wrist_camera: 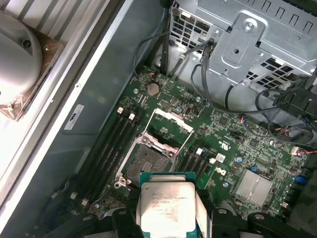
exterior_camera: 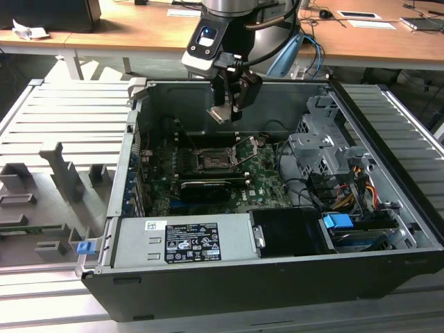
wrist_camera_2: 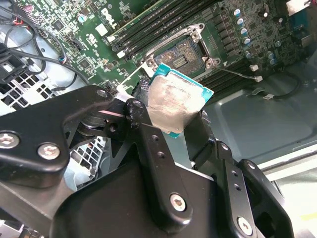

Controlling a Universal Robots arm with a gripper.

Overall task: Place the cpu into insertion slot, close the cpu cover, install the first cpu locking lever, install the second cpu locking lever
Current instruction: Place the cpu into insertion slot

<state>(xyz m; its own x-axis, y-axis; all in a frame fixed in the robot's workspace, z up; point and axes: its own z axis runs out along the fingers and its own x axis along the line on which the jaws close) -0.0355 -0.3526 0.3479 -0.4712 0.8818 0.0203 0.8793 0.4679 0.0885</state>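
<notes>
We see the end effector (exterior_camera: 229, 109) gripping the cpu (wrist_camera: 167, 206) above the insertion slot (wrist_camera: 147, 166); we'd level and square it.

Clear air separates the black gripper (exterior_camera: 230, 111), clamped on the square silver-faced cpu (wrist_camera: 167, 206), from the square black insertion slot (exterior_camera: 211, 161) at the green motherboard's (exterior_camera: 267, 182) middle. The silver-grey cpu cover (wrist_camera: 175, 120) frame stands raised at one slot edge. A long black card (exterior_camera: 206, 189) lies just beside the slot. A perforated silver drive cage (exterior_camera: 319, 146) and black cables (exterior_camera: 298, 191) crowd the motherboard's edge at the exterior view's right.
</notes>
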